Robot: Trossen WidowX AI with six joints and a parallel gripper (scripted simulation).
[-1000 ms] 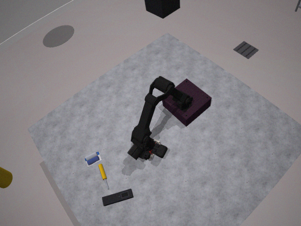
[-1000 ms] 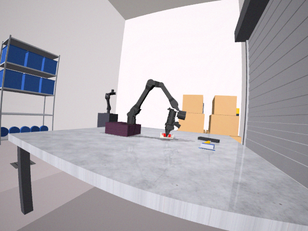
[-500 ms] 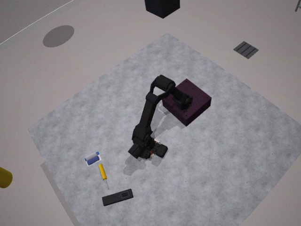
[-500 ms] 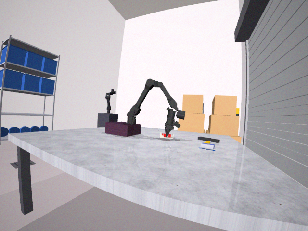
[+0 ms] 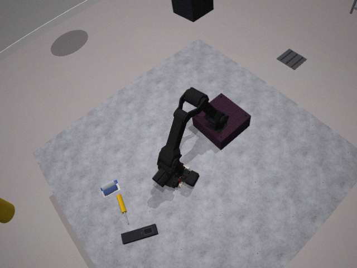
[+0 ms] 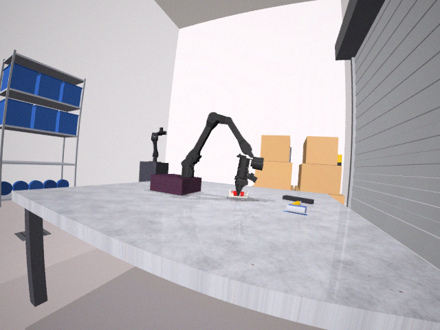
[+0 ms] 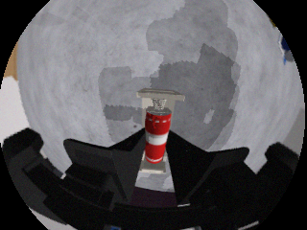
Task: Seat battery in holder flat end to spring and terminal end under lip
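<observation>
The red battery with a white band [image 7: 157,139] [image 6: 242,193] [image 5: 179,180] lies lengthwise over the pale holder [image 7: 174,97] [image 6: 232,196] [image 5: 186,167] on the table. Its grey flat end is at the coil spring [image 7: 158,103] in the wrist view. Its other end is by the holder's near end wall. It looks about level in the exterior view. Whether it rests fully on the holder floor, and whether its terminal is under the lip, I cannot tell. My gripper [image 7: 155,132] [image 6: 238,194] is shut on the battery, one finger on each side, low over the holder.
A purple block [image 5: 227,115] [image 6: 174,183] is under the arm's base. A blue and white object [image 5: 110,187] [image 6: 296,208], a yellow-handled screwdriver [image 5: 121,203] and a flat black bar [image 5: 139,234] [image 6: 298,199] lie on the table, away from the holder.
</observation>
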